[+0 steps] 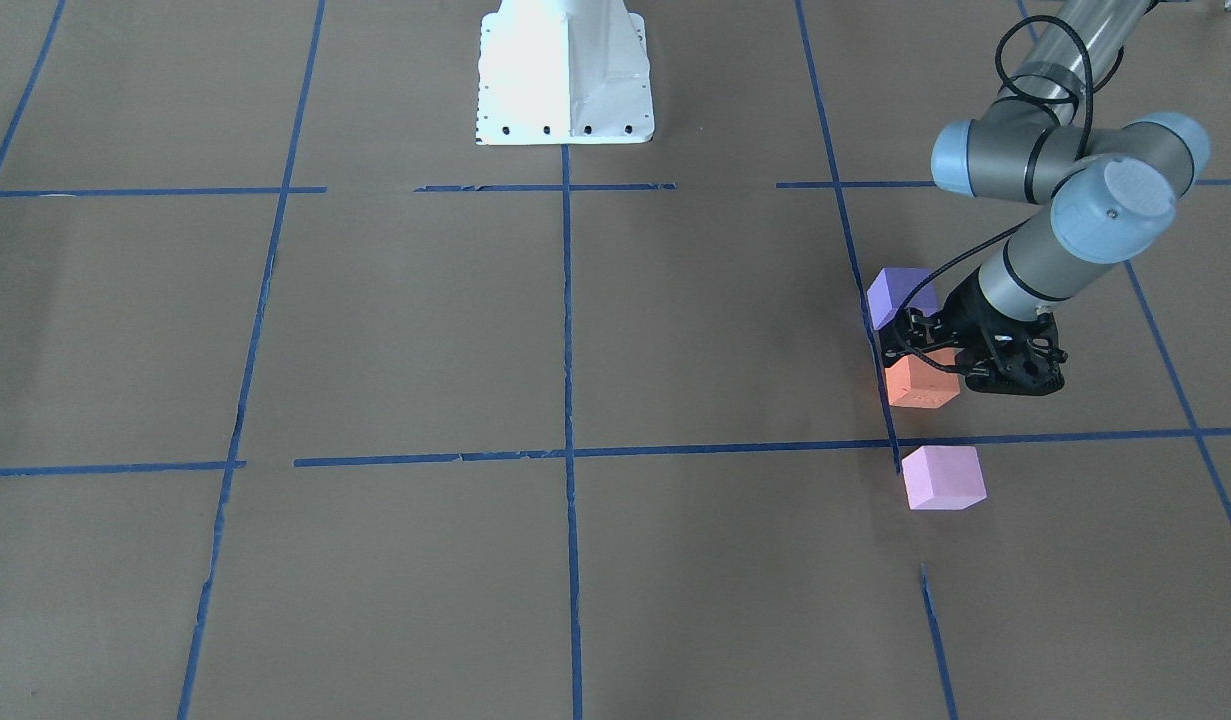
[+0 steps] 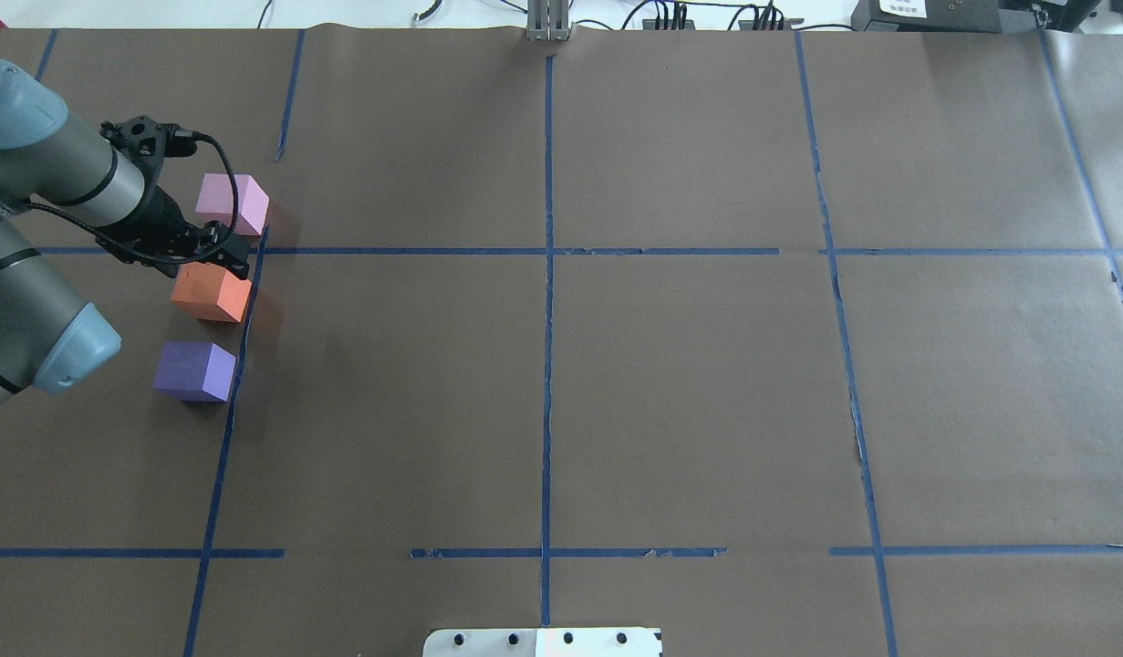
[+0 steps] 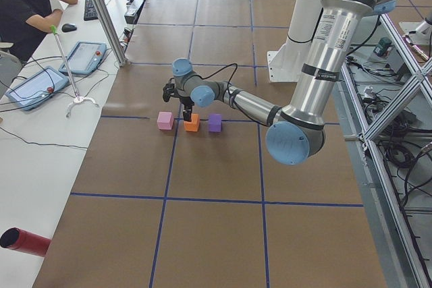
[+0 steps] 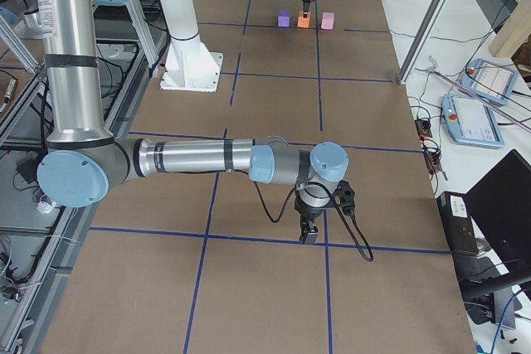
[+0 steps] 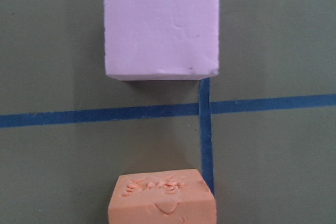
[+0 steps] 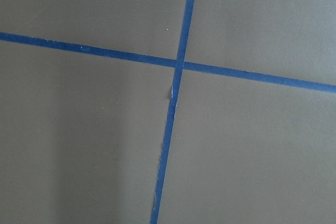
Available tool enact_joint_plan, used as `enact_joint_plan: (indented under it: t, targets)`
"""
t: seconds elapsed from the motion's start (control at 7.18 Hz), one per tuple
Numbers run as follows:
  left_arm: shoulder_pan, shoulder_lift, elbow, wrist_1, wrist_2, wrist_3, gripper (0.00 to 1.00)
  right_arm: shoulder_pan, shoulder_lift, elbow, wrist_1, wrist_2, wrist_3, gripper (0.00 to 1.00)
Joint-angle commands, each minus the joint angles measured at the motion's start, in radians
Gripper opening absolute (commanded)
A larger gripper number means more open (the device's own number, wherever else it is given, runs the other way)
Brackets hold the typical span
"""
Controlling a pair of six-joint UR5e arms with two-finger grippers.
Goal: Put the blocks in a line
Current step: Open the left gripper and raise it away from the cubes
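The left pincer (image 1: 933,350) hangs over the orange block (image 1: 920,385), open; line seems done, so lift straight up.

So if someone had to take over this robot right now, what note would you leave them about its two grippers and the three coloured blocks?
Grippers: the left gripper is low over the orange block; whether it grips it cannot be told. The right gripper hangs far from the blocks; open or shut is unclear.
Blocks: the pink block, orange block and purple block stand in a row beside a blue tape line, with gaps between them.
Done: the row looks formed.
Left: probably confirm the orange block is free, then lift the left arm away.
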Motion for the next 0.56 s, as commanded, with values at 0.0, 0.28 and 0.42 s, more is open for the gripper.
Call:
enact_joint_plan:
  t: [0.0,0.28,0.42]
  targets:
    - [-0.104,-0.016,-0.094,0.235,-0.001,0.24,1.0,0.0,0.0,0.0,0.0,0.0,0.001,1.0]
    - [-0.281,0.001,-0.105,0.27,-0.001,0.44,1.0,0.0,0.0,0.0,0.0,0.0,0.0,1.0]
    - [-0.36,0.034,-0.097,0.307,-0.001,0.575,1.0,0.0,0.0,0.0,0.0,0.0,0.0,1.0]
